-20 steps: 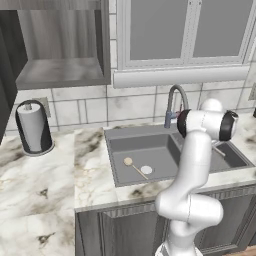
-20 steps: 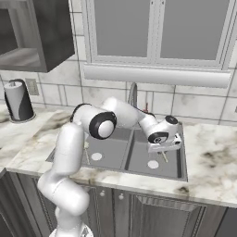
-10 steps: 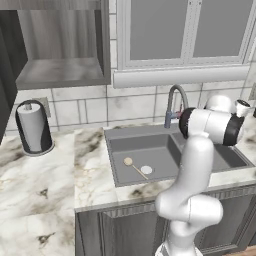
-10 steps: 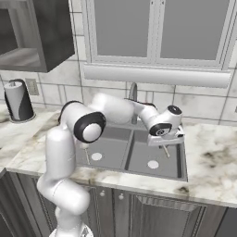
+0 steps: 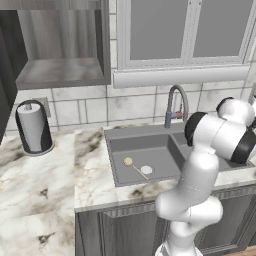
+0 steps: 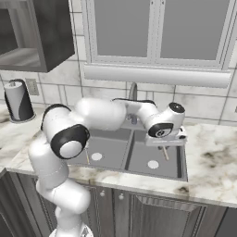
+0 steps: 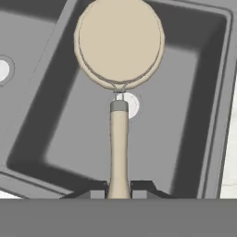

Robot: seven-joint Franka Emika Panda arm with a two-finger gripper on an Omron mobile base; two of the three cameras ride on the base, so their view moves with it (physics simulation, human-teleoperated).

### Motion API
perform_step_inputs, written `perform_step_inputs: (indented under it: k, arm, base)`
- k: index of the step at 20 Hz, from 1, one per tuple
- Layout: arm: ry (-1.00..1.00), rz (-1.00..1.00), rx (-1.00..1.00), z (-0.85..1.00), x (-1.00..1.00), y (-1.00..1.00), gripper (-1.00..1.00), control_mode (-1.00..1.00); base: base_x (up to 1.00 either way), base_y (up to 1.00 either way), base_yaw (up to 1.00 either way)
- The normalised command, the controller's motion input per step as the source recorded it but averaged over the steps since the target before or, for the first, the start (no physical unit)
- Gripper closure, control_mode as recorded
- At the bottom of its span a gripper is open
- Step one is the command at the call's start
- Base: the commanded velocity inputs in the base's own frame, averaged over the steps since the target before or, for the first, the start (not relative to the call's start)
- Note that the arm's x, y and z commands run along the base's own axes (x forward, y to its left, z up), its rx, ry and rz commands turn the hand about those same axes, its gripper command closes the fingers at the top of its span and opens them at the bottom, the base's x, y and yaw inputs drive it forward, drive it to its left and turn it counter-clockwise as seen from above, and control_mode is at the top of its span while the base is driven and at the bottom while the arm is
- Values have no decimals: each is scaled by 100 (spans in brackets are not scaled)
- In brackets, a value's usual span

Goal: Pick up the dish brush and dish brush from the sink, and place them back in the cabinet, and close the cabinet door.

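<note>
Dish brush one (image 5: 135, 167) lies in the sink's (image 5: 120, 145) left basin as we see it from the left, while from the right and hand views our gripper (image 7: 119, 189) clamps the second brush (image 7: 119, 55) above the right basin.

One brush (image 5: 134, 167) lies in the left basin (image 5: 145, 152) beside the drain (image 5: 146, 170); the other brush (image 7: 119, 60) hangs over the right basin (image 6: 155, 159).
</note>
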Motion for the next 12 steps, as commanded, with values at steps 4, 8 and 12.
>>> perform_step_inputs:
  k: [4, 8, 12]
  arm:
    - [0, -8, 0, 39, -86, 40, 100, -100]
    - [0, -10, 0, 35, -83, 58, 100, -100]
    - [0, -11, 0, 39, -83, 64, 100, -100]
  base:
    - [0, 0, 0]
    - [0, 0, 0]
    - [0, 0, 0]
